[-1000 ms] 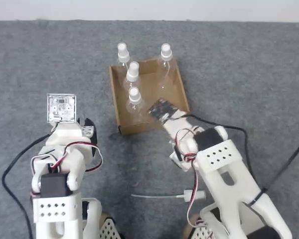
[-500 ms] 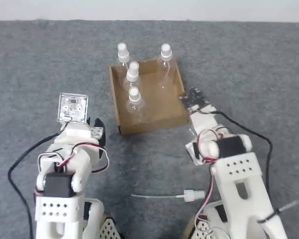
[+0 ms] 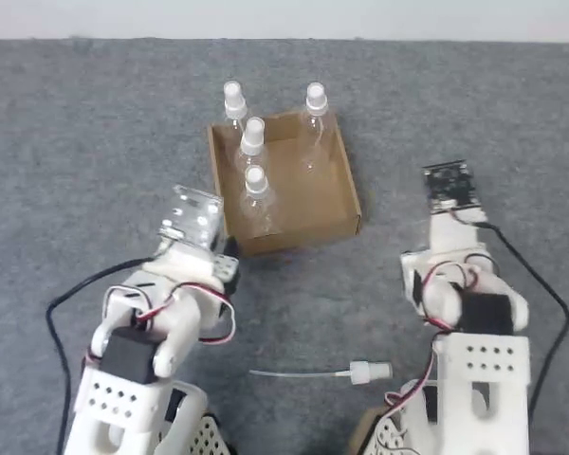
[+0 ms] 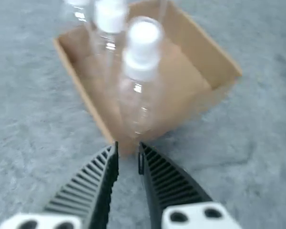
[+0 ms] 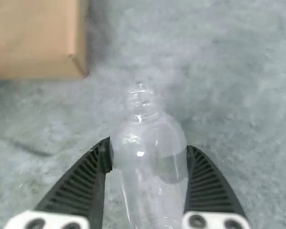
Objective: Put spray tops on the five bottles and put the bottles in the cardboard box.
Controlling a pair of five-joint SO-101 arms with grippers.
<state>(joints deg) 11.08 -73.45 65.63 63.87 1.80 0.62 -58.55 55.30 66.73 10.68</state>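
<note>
The cardboard box (image 3: 352,201) stands mid-table with several clear bottles in it, each with a white spray top, such as the nearest one (image 3: 256,182). My right gripper (image 5: 148,145) is shut on a clear bottle without a top (image 5: 150,162), held just off the box's corner (image 5: 38,43). My left gripper (image 4: 127,149) is shut and empty, low in front of the box wall (image 4: 100,119), facing a capped bottle (image 4: 140,62). A loose white spray top with a long thin tube (image 3: 369,371) lies on the carpet between the two arm bases.
Grey carpet covers the table. The right arm's wrist (image 3: 449,186) sits to the right of the box, and the left arm's wrist (image 3: 193,217) is at the box's front left corner. Black cables trail beside both arms.
The right arm has swung from over the box's near edge out to the box's right. The left arm has moved right, up to the box's front left corner.
</note>
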